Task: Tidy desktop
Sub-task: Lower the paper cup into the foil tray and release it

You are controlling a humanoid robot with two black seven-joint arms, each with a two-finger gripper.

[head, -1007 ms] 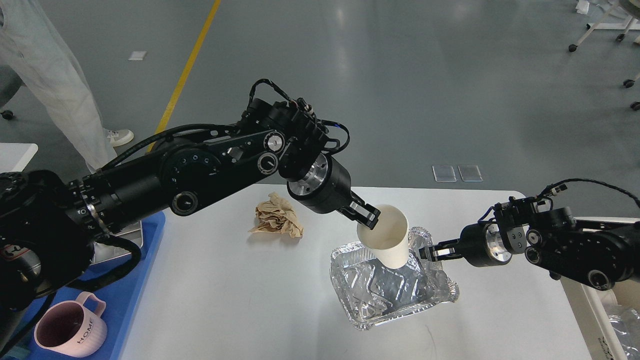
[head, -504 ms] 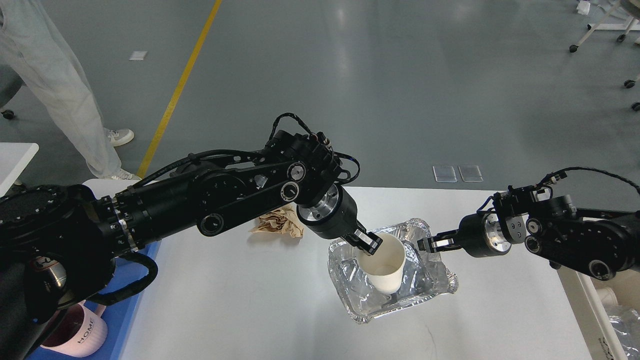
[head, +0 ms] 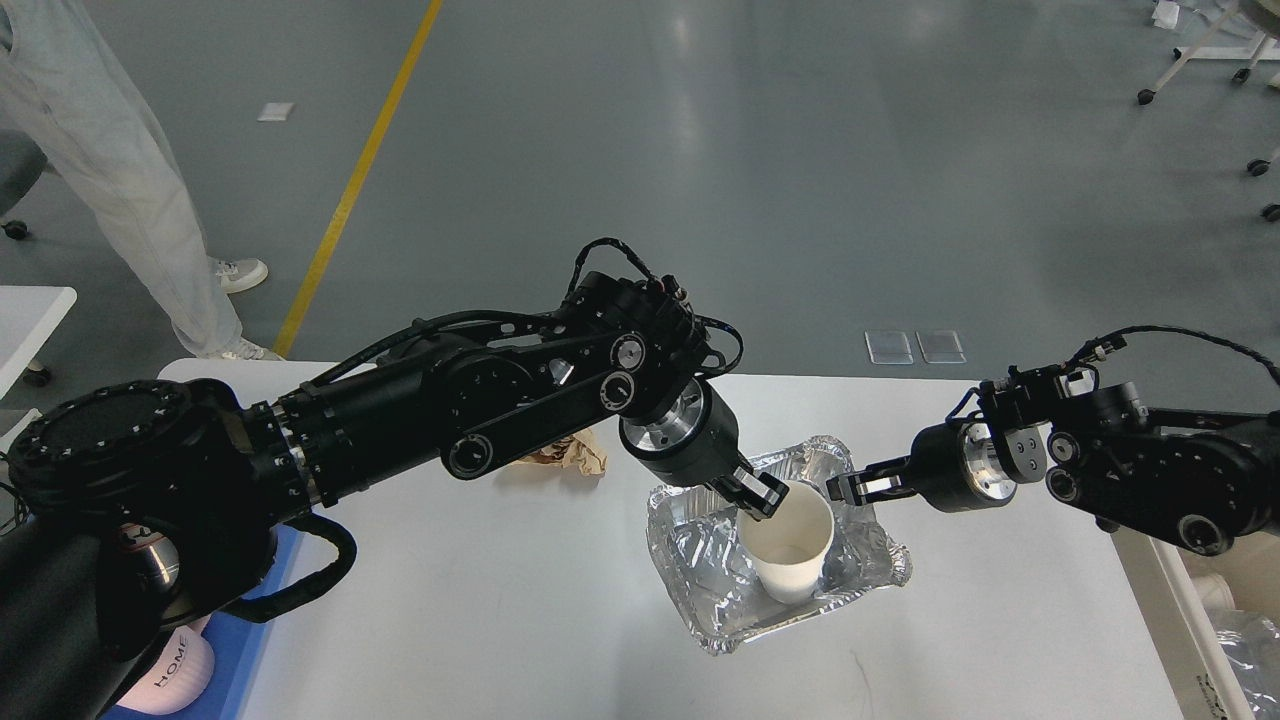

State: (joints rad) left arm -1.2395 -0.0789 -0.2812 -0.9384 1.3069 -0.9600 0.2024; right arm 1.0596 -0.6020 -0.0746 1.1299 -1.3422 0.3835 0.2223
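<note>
Desktop (head: 480, 610), large, smooth, white, rectangular with rounded corners: filling the lower middle of the head view, from the 9 o'clock edge across to 3 o'clock.

Left gripper (head: 757, 494), black and two-fingered: clamped on the near-left rim of a white paper cup (head: 789, 545), one finger inside the mouth, one outside. Cup upright, open mouth up, standing inside a crinkled silver foil tray (head: 700, 560) that is held up above the desktop a little to 4 o'clock of centre. Foil tray dented and wrinkled, rim bent at the 12 o'clock side.

Right gripper (head: 850, 488), black, reaching in from 3 o'clock: fingertips drawn together at the 2 o'clock rim of the foil tray, seemingly pinching the foil edge, though the exact contact too small to confirm. Just apart from the cup.

Outward from there: crumpled brown paper wad (head: 578, 456) at 10 o'clock of the foil tray, partly hidden behind the left arm. Blue plastic tray (head: 235, 660) at 8 o'clock, against the desktop's left edge, bearing a pale pink mug (head: 170, 672) lettered "HOME", mostly covered by the left shoulder. Small white table (head: 30, 320) at 9 o'clock, well apart. White bin (head: 1190, 620) with clear plastic inside at 4 o'clock, beside the desktop's right edge. Grey floor beyond at 12 o'clock, crossed by a yellow line (head: 350, 190); legs of a person in pale trousers (head: 110, 170) at 10 o'clock.
</note>
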